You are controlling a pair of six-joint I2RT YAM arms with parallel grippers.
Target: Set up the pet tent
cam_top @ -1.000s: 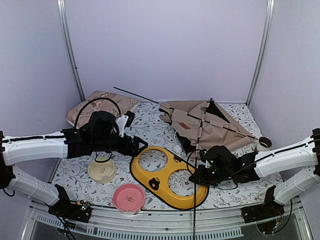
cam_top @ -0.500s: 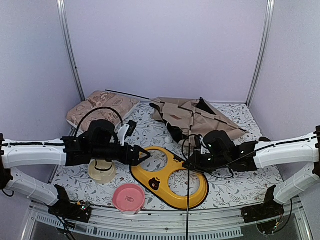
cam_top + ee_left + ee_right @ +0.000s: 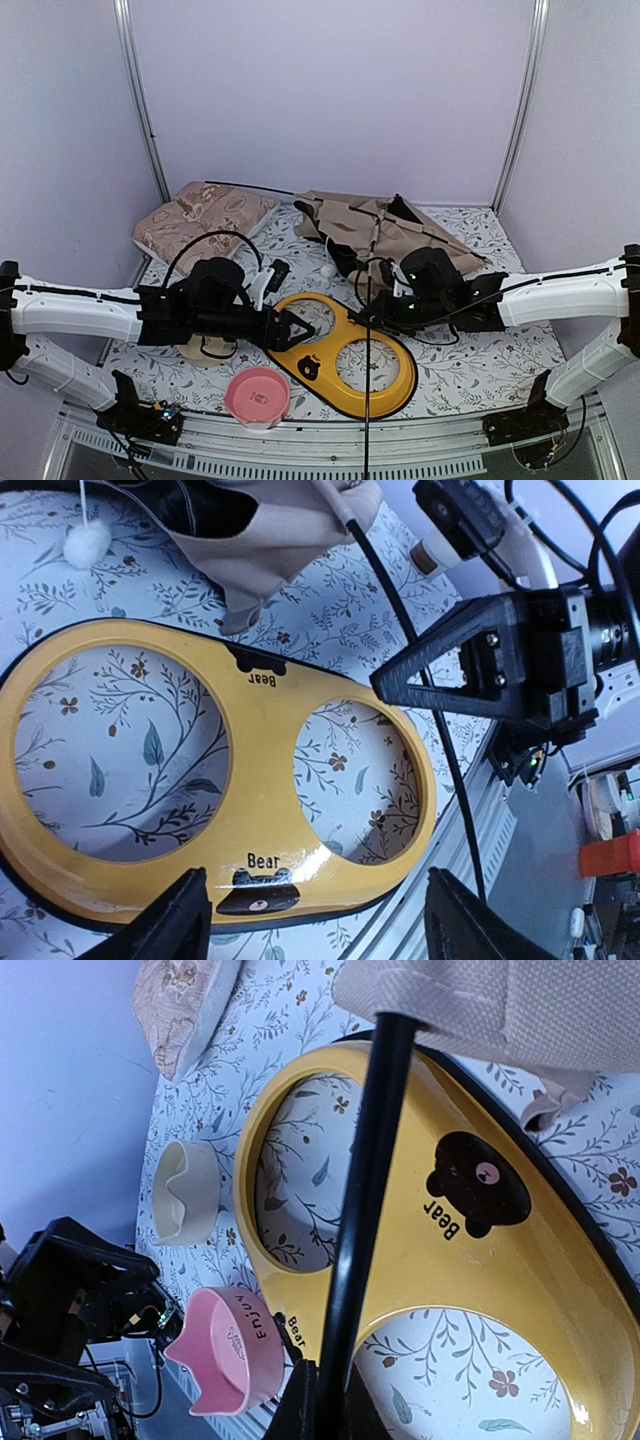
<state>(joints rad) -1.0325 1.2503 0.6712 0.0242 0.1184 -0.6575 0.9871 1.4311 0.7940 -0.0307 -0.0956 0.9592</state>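
The pet tent (image 3: 385, 228) lies collapsed at the back of the table, beige fabric with black poles. Its white pom-pom (image 3: 85, 542) rests on the cloth beside it. One long black pole (image 3: 367, 400) runs from the tent's fabric toward the table's near edge. My right gripper (image 3: 372, 318) is shut on this pole (image 3: 365, 1190), which passes up between its fingers (image 3: 320, 1405). My left gripper (image 3: 293, 327) is open over the yellow tray, nothing between its fingers (image 3: 170, 920). It is just left of the pole (image 3: 410, 630) and apart from it.
A yellow two-hole feeder tray (image 3: 385, 385) lies front centre under both grippers. A pink bowl (image 3: 257, 393) sits at the front edge, and a cream bowl (image 3: 185, 1205) is under the left arm. A floral pillow (image 3: 200, 215) lies back left.
The left arm has swung right and forward over the yellow tray, its fingers narrowing somewhat. The right arm has moved left with the pole, dragging the tent leftward and back.
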